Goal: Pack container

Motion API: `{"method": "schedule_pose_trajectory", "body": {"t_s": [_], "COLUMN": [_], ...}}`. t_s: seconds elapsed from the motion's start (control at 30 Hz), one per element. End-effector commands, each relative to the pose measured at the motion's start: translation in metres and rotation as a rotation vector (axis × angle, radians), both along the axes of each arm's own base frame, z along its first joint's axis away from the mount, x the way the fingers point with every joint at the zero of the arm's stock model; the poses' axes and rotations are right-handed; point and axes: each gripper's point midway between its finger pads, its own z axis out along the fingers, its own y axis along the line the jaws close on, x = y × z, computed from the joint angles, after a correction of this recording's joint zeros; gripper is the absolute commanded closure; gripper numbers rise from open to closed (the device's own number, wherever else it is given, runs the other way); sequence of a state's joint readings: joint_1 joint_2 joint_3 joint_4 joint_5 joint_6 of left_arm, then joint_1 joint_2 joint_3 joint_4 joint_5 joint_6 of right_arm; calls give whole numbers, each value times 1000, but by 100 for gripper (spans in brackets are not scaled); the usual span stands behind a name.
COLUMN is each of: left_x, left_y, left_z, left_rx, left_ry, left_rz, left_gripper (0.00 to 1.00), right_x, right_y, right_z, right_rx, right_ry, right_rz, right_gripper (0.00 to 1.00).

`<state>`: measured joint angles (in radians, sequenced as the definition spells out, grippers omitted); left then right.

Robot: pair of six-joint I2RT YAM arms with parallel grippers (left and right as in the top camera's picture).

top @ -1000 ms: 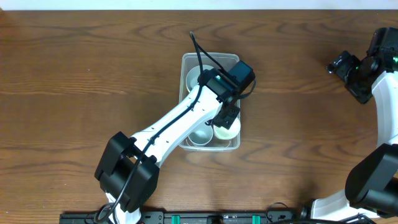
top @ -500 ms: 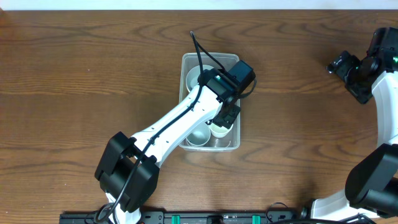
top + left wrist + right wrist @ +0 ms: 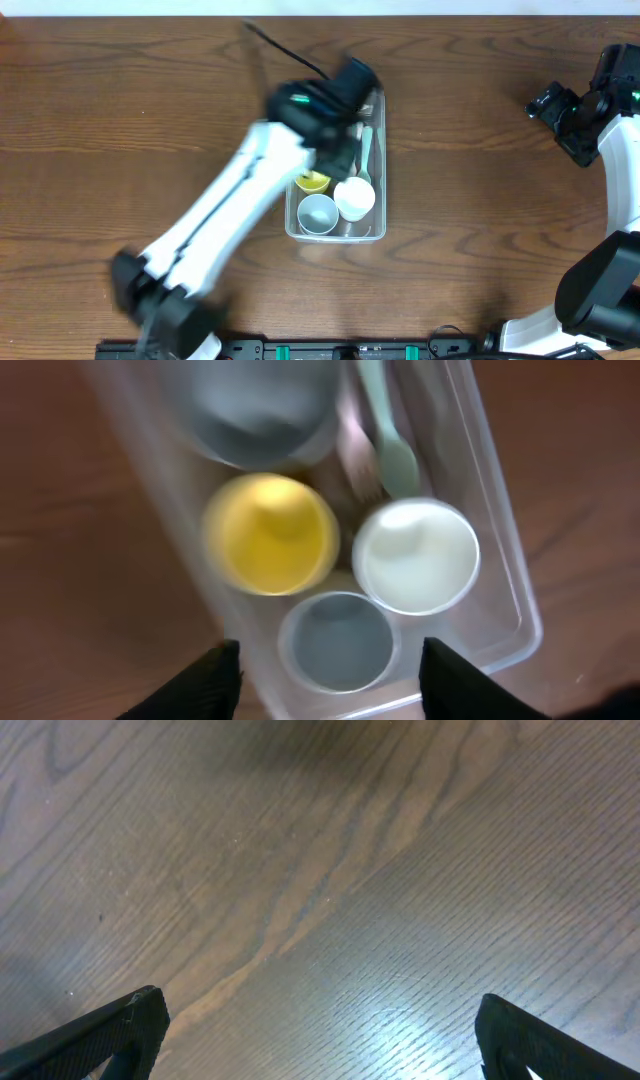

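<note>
Left pincer (image 3: 330, 678) gapes wide and empty above the container (image 3: 497, 550); inside it sit a yellow cup (image 3: 270, 535), a white cup (image 3: 415, 555), a grey-blue cup (image 3: 337, 642) and a pale green utensil (image 3: 385, 420); the container stands in the middle of the desk (image 3: 120, 100); right pincer (image 3: 320, 1035), wide too, hangs well apart

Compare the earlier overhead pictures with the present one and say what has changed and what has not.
The left gripper has let go of the white cup and pulled away toward the far left; its jaws stand open and empty. The cup now sits in the container beside the grey-blue cup. The container and the right gripper stayed put.
</note>
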<state>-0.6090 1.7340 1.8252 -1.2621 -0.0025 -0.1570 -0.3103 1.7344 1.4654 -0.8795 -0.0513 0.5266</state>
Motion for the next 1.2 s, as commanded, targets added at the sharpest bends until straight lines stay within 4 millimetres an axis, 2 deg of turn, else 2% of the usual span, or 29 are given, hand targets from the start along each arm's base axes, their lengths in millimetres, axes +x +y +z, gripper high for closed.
{"method": "schedule_pose_trajectory", "body": {"t_s": [0.0, 0.03, 0.07, 0.17, 0.27, 0.33, 0.43, 0.53, 0.63, 0.77, 0.9, 1.03, 1.17], "left_x": [7, 7, 6, -3, -16, -33, -65, -95, -133, -177, -203, -202, -181], "left_y": [52, 69, 79, 107, 125, 145, 189, 227, 252, 263, 260, 254, 247], "left_z": [59, 73, 82, 109, 126, 131, 138, 161, 186, 204, 217, 228, 216], "left_rx": [-21, -25, -35, -70, -83, 5, 142, 204, 202, 140, -12, -138, -209], "left_ry": [-171, -215, -241, -315, -363, -377, -391, -490, -618, -746, -892, -1082, -1206], "left_rz": [127, 168, 195, 262, 291, 263, 354, 463, 547, 578, 599, 620, 624], "left_gripper": [37, 34, 2, 2, 2, 2, 2, 2, 2, 2, 2, 2, 2], "right_x": [1, 1, 1, 1, 1, 1, 1, 1, 1, 1, 1, 1, 1], "right_y": [-4, -4, -4, -4, -4, -4, -3, -4, -4, -4, -4, -3, -3], "right_z": [3, 3, 3, 3, 3, 3, 3, 3, 3, 3, 3, 3, 3], "right_rx": [-7, -7, -7, -6, -7, -7, -7, -7, -7, -7, -7, -7, -7], "right_ry": [-5, -5, -5, -5, -5, -5, -5, -5, -5, -5, -5, -5, -5], "right_rz": [-17, -17, -17, -17, -17, -17, -17, -17, -17, -17, -17, -17, -17], "right_gripper": [1, 1, 1, 1, 1, 1, 1, 1, 1, 1, 1, 1, 1]}}
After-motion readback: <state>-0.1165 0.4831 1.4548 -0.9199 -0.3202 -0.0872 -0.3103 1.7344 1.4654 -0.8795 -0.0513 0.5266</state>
